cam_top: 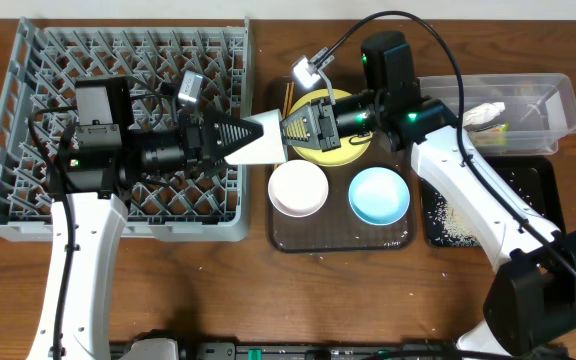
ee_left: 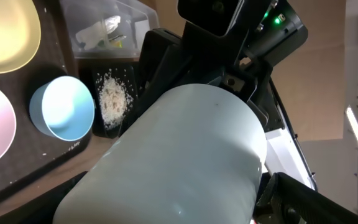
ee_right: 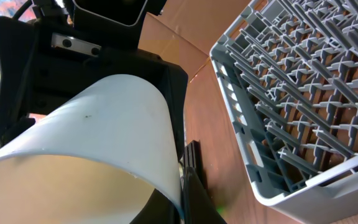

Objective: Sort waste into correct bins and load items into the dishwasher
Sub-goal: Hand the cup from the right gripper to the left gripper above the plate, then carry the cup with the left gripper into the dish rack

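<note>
Dish rack (cam_top: pixel 28 100) left, serving tray (cam_top: pixel 336 228) beside it — tub (cam_top: pixel 550 100) behind shallow tray (cam_top: pixel 530 200), right.

two white-and-black arms, black wedge grippers

the left arm (cam_top: pixel 80 250) and the right arm (cam_top: pixel 473 195) each join a smooth white link to boxy black motor housings. the left gripper (cam_top: pixel 251 138) and the right gripper (cam_top: pixel 290 128) are matt black, with fingers tapering like wedges. a small silver camera block (cam_top: pixel 190 88) sits on each wrist. green lights (cam_top: pixel 411 118) glow on the right arm's black joints, and a thin black cable (cam_top: pixel 438 45) loops above it. a bare metal strip (ee_right: pixel 76 43) crosses the left gripper's body.
</note>
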